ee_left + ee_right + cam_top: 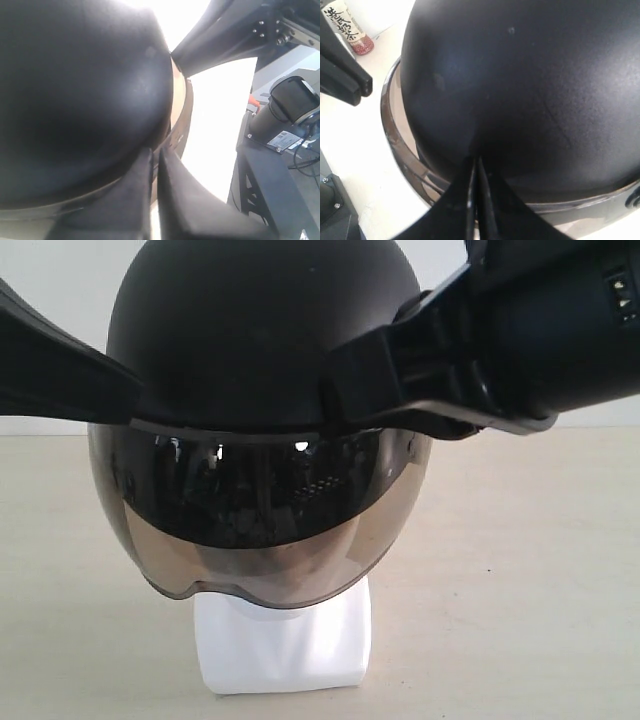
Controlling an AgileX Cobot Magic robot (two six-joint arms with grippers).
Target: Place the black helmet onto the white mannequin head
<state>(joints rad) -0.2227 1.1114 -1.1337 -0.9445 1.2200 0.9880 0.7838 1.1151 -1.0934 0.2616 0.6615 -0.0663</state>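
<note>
The black helmet (260, 330) sits over the white mannequin head (285, 645). Only the head's neck and blocky base show below the smoky visor (260, 535); the face is hidden. My left gripper (135, 400) comes in from the left and is shut on the helmet's rim just above the visor. My right gripper (335, 390) reaches in from the upper right and pinches the rim on the other side. In the left wrist view the fingers of the left gripper (156, 152) close against the helmet shell (75, 100). The right gripper (475, 162) meets the helmet shell (530, 85) the same way.
The head stands on a beige table (520, 590). A small bottle with Chinese characters (345, 25) stands beyond the helmet. A dark equipment frame with a camera unit (285, 110) stands beside the table.
</note>
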